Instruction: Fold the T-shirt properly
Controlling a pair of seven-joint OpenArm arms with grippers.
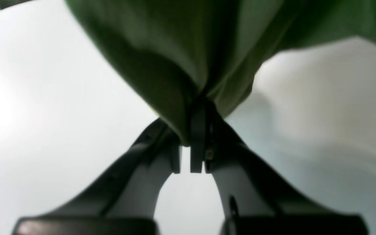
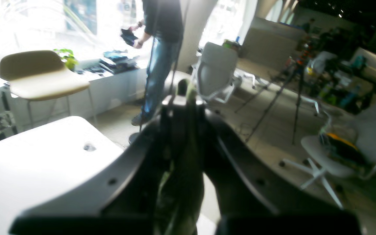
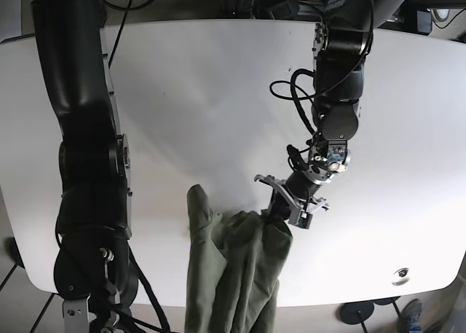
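The dark green T-shirt is held up in the air above the white table and runs off the bottom of the base view. My left gripper is shut on the shirt's upper right corner. In the left wrist view the gripper pinches a gathered fold of the green cloth above the table. My right gripper is shut on a strip of green cloth and points out past the table edge. It is out of the base view; only its black arm shows there.
Cables lie at the table's back edge. A small round fitting sits near the front right corner. Beyond the table, the right wrist view shows a stool, a standing person, chairs and a tripod.
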